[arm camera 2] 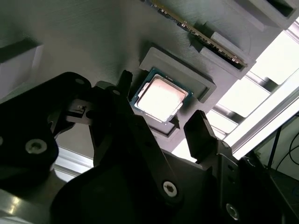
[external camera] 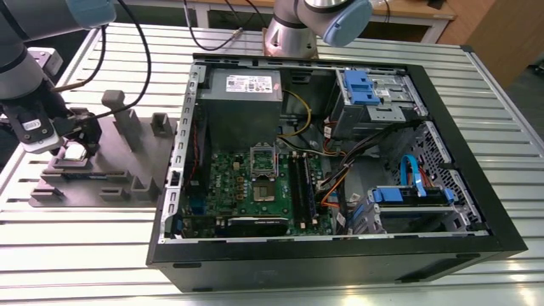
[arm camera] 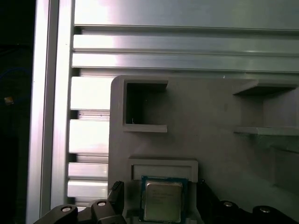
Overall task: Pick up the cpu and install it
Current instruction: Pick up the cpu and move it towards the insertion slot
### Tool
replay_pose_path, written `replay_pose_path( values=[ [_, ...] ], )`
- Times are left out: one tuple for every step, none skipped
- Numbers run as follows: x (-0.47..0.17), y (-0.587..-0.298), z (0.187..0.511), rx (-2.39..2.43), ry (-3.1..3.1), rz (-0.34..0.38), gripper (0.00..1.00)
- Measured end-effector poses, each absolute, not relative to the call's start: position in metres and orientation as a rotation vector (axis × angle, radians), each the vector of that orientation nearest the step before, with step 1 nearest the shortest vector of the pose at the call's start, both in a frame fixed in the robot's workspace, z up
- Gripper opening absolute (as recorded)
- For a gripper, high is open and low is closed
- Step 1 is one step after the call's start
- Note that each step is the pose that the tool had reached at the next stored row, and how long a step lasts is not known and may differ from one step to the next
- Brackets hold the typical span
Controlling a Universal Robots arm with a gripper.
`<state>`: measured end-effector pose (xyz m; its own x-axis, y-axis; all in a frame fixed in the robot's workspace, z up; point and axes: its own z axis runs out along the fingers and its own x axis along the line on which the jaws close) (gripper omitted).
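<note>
The cpu (arm camera 2: 160, 98) lies in its recess (arm camera 2: 203, 87) on the grey holder (external camera: 93, 178) beside the case (external camera: 340, 255), your hand (arm camera 2: 161, 100) open astride it and gripping nothing, so closing off-centre could tip it or wedge it against the recess wall.

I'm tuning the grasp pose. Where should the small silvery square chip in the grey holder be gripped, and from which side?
Grip the small flat silvery-topped square cpu by two opposite thin edges, coming from straight above: it lies flat in a shallow pocket of the grey plastic holder. The open tool straddles it.
</note>
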<state>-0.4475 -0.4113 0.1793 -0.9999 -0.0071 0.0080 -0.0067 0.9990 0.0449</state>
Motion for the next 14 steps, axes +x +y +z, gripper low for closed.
replay_pose_path(
  values=[
    [-0.4475,-0.4113,0.1793,0.011,-3.133,-0.07,0.71],
    [-0.4475,-0.4113,0.1792,0.011,-3.133,-0.07,0.7],
    [-0.4475,-0.4113,0.1792,0.011,-3.133,-0.07,0.7],
    [-0.4474,-0.4113,0.1792,0.011,-3.133,-0.07,0.63],
    [-0.4474,-0.4113,0.1792,0.011,-3.133,-0.069,0.63],
    [-0.4474,-0.4113,0.1792,0.011,-3.133,-0.069,0.63],
    [-0.4474,-0.4114,0.1792,0.011,-3.133,-0.068,0.63],
    [-0.4474,-0.4114,0.1792,0.011,-3.133,-0.068,0.63],
    [-0.4475,-0.4118,0.1792,0.011,-3.133,-0.068,0.63],
    [-0.4474,-0.4125,0.1791,0.011,-3.133,-0.068,0.63],
    [-0.4473,-0.4135,0.1792,0.011,-3.133,-0.068,0.63],
    [-0.4472,-0.4143,0.1792,0.011,-3.133,-0.068,0.63],
    [-0.4472,-0.4151,0.1792,0.01,-3.133,-0.068,0.63],
    [-0.4472,-0.4156,0.1793,0.01,-3.133,-0.068,0.63]
  ],
)
